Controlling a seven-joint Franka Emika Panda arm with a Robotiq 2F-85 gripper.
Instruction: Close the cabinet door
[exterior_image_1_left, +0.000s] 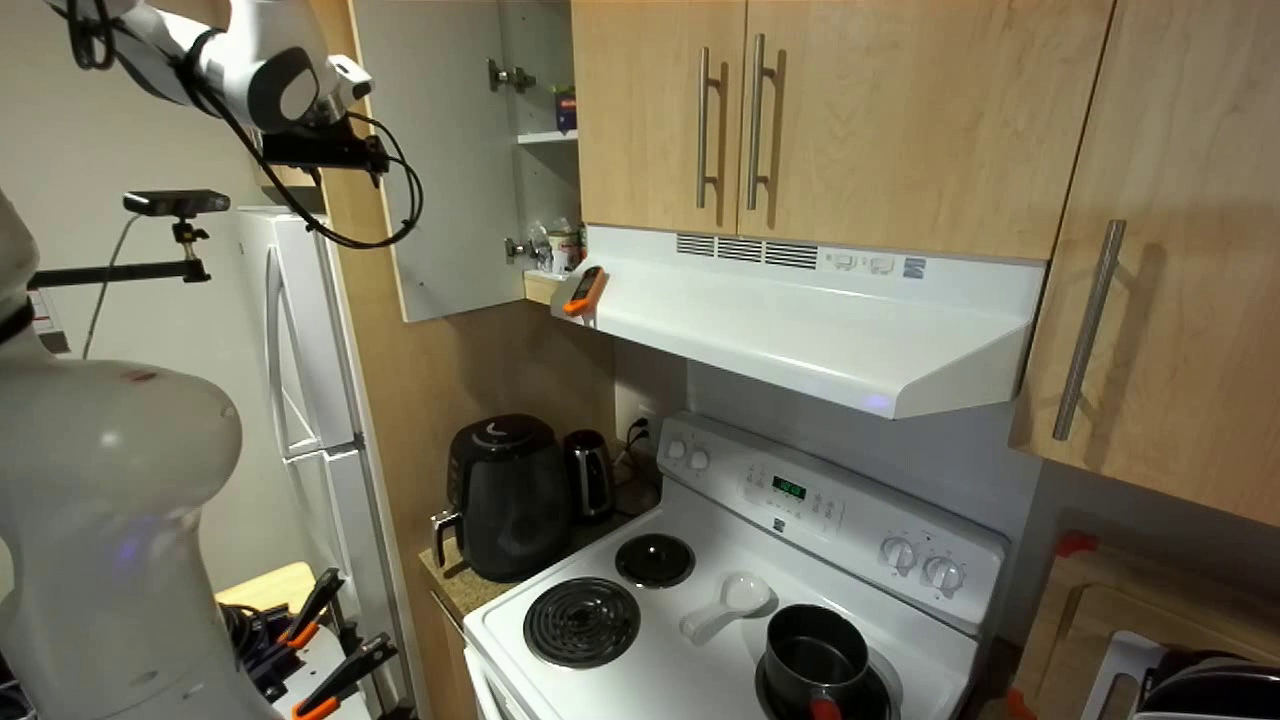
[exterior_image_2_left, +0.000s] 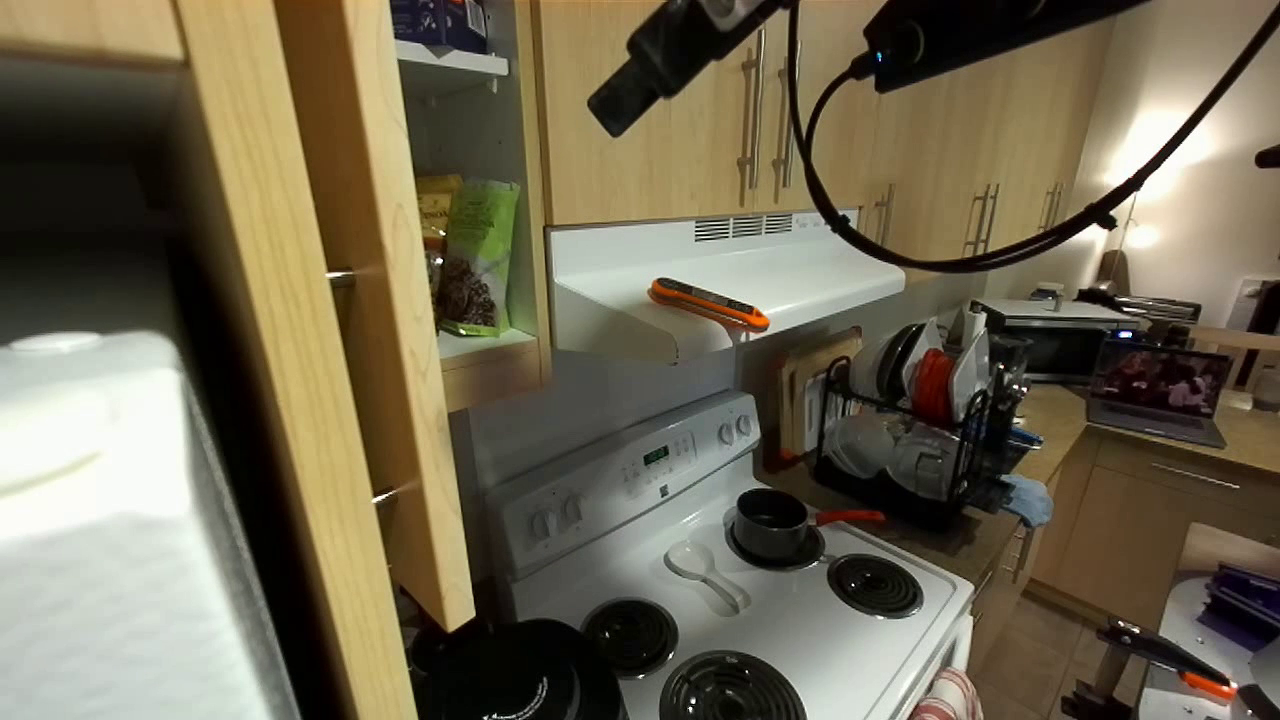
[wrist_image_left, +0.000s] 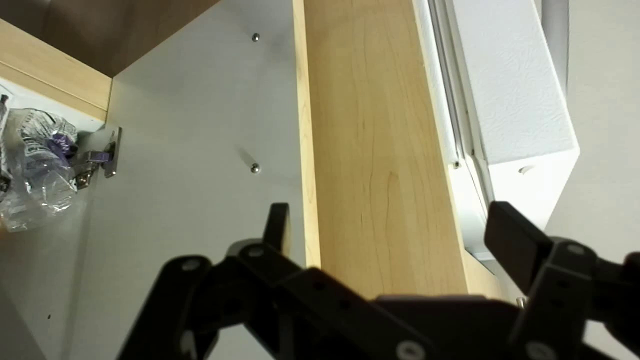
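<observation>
Pale grey inside and maple-edged, the tall, flat cabinet door (exterior_image_1_left: 455, 180) stands open at left; my black fingers (wrist_image_left: 515, 242) sit apart.

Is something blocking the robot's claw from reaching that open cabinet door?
Nothing visible stands between the gripper and the cabinet door. In the wrist view, the spread fingers appear on either side of the door's edge, which shows uncovered between them.

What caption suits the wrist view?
Black two-fingered hand, spread wide, near the open, flat, grey-faced cabinet door edged in pale wood.
</observation>
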